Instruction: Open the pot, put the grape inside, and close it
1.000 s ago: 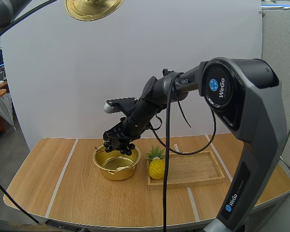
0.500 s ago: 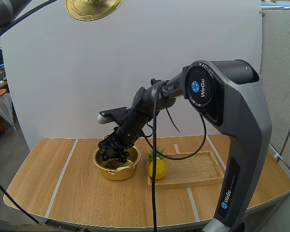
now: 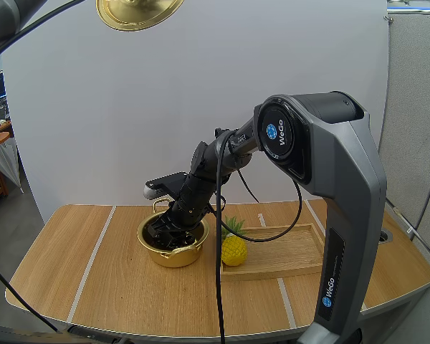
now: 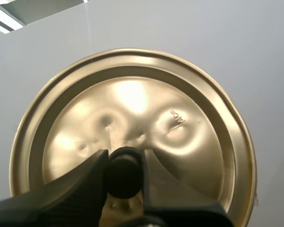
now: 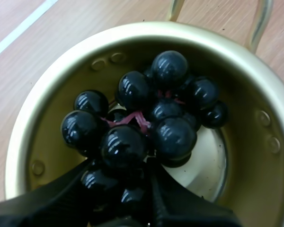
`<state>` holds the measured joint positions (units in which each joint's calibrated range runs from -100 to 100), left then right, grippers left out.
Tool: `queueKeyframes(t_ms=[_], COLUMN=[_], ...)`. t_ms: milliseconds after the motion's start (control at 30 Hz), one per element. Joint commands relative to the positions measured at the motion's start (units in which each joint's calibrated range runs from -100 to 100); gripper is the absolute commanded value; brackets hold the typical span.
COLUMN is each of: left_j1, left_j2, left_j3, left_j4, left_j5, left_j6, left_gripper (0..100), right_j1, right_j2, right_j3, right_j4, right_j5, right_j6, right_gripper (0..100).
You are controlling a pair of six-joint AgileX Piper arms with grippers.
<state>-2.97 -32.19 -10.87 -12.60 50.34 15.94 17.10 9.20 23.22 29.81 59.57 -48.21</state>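
Two of the three steps look all but done. The pot point(image 3: 173, 247) stands open on the bench point(image 3: 107, 287), and its lid point(image 4: 132, 109) is held high above the bench, well clear of the pot. The left tool point(image 4: 124, 171) holds it, with both fingers pinched narrow on the black knob point(image 4: 123, 176). The right tool point(image 5: 132, 194) is down in the mouth of the pot, its fingers clamped on the bunch of grapes point(image 5: 142, 127). The dark berries lie within the golden wall, below the rim. Whether the bunch rests on the pot's floor I cannot tell.

By my judgement, what is left is to let the grapes go, draw the right arm out, and bring the lid down onto the pot.

Against the frame a second back, the right arm has sunk. Then the bunch hung at rim height over the pot, half a second ago it was partly in, and now it is inside. The lid has not moved. The toy pineapple point(image 3: 232, 249) stands as before at the near end of the wooden tray point(image 3: 294, 252), just beside the pot.
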Motion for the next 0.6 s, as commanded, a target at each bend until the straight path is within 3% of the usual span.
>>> queueKeyframes(t_ms=[0, 67, 200, 567], left_j1=[-0.06, -0.06, -0.06, -0.06], left_j2=[-0.44, -0.44, -0.44, -0.44], left_j3=[-0.42, -0.42, -0.42, -0.42], left_j4=[0.12, 0.12, 0.12, 0.12], left_j5=[-3.28, -3.28, -3.28, -3.28], left_j6=[-0.57, -0.57, -0.57, -0.57], left_gripper=[0, 0, 0, 0], right_j1=[0.01, -0.16, -0.87, -1.58], right_j2=[-0.36, -0.45, -0.49, -13.39], right_j3=[-0.44, -0.44, -0.44, -0.44], right_j4=[-0.46, -0.46, -0.59, -0.48], right_j5=[-0.69, -1.06, -1.68, 0.79], right_j6=[0.13, 0.13, 0.32, 0.53], right_gripper=[7, 35, 100, 100])
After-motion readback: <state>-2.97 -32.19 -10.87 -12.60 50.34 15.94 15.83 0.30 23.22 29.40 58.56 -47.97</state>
